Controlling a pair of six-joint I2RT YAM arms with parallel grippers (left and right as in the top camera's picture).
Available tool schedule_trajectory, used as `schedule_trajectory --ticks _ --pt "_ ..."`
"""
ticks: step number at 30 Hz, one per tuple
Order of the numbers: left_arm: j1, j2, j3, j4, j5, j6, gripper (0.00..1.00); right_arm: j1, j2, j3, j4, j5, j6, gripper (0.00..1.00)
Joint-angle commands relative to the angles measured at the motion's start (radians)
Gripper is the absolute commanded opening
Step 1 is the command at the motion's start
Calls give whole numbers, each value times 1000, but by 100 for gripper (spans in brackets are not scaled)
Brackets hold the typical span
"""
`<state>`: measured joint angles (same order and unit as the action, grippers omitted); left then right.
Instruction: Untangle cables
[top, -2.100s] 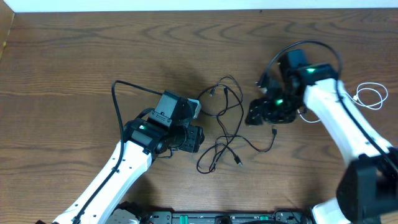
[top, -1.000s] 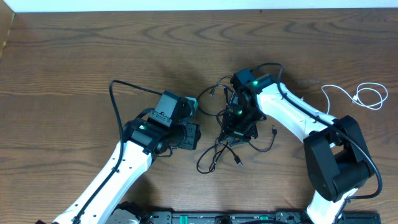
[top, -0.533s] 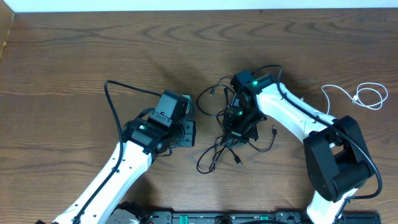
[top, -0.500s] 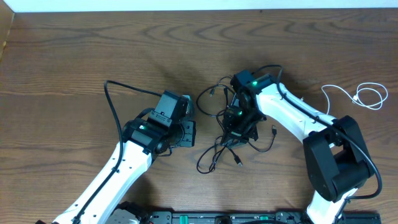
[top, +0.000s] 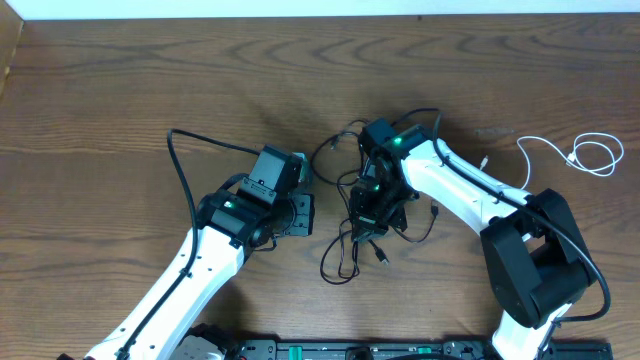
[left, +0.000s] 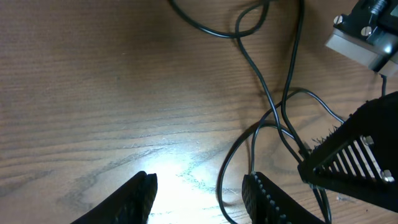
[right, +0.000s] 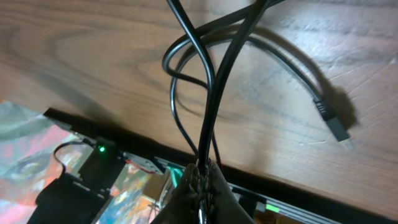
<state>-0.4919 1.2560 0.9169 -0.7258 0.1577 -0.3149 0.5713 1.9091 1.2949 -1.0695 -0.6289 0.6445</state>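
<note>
A tangle of thin black cables (top: 352, 232) lies mid-table, loops trailing toward the front edge. My right gripper (top: 368, 218) points down into the tangle and is shut on a bundle of black cables (right: 208, 106), which rise taut from its fingertips (right: 204, 173). One loose plug end (right: 333, 124) rests on the wood. My left gripper (top: 312, 212) sits just left of the tangle, open; a black cable loop (left: 233, 168) lies on the table by its right finger (left: 264, 199). The white cable (top: 590, 152) lies apart at the far right.
The left arm's own thick black cable (top: 180, 165) arcs over the table at the left. The right arm's white link (top: 470, 190) stretches across the right half. A black rail (top: 350, 350) runs along the front edge.
My right gripper has shut on the black cables and shifted slightly left, drawing the tangle tighter. The left arm has edged a little left, its jaws unchanged.
</note>
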Motion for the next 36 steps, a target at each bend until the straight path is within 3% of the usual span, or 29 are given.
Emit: schedule_trajectory --ticks 1,5,9,14,23,27,36 --pt "3 6 -4 0 -13 -6 50 -1 1 -3 11 94 14 1" --pt "3 6 -4 0 8 -10 50 -2 1 -3 15 211 13 1" --pt "3 6 -4 8 136 -9 50 -3 1 -3 31 325 13 1" --pt "2 7 -5 19 288 -9 50 -11 1 -3 142 312 13 1" --pt "2 6 -6 19 299 -9 50 -44 0 2 338 229 5 1" --pt "2 7 -6 19 300 -9 50 -100 -27 32 359 112 -138 1" --pt "2 7 -6 27 303 -8 51 -116 -305 39 333 135 -268 1"
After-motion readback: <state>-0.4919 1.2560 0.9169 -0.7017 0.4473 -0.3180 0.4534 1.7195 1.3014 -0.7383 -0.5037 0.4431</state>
